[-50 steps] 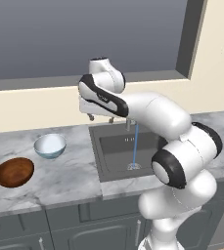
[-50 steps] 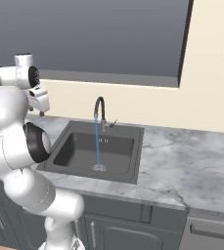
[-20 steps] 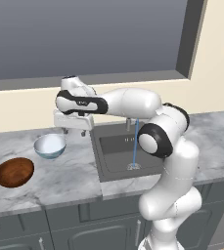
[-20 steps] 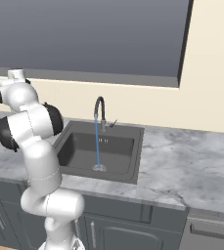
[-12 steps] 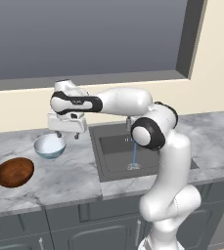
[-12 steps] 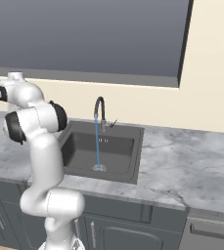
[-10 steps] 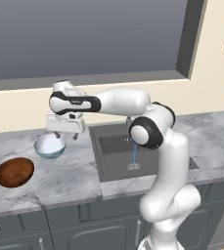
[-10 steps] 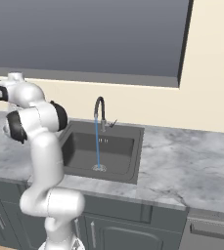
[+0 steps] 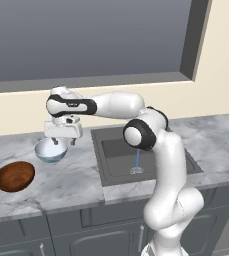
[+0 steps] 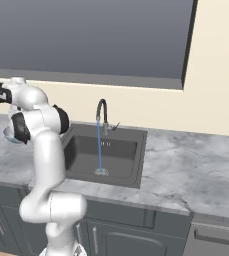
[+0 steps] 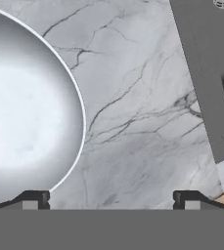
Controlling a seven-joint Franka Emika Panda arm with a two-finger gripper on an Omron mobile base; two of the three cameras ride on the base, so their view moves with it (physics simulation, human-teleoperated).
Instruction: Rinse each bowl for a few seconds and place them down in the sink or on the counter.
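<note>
**Open hand poised over the pale bowl's rim**

The hand (image 9: 62,141) is seen low over the pale blue-white bowl (image 9: 51,150), which stands upright on the bench (image 9: 76,177) just left of the sink (image 9: 117,162). The two fingers are spread wide and nothing is gripped between them. In the hand view, one dark fingertip (image 11: 34,199) is placed at the bowl's near rim, while the other fingertip (image 11: 188,199) is set over bare marbled stone outside the bowl, so the rim is straddled by the open jaws. Whether either finger is touching the bowl cannot be told.

The brown wood-like bowl (image 9: 14,176) is set on the bench further left and nearer the front edge, apart from the pale bowl. In the right base view the pale bowl (image 10: 11,135) is partly hidden behind the arm.

A thin stream of water (image 10: 100,147) is seen falling from the dark gooseneck faucet (image 10: 102,113) onto the round drain (image 10: 101,172) of the dark grey sink. In the hand view the sink's edge (image 11: 201,78) is seen at the upper right, beside the bench's veined surface.
</note>
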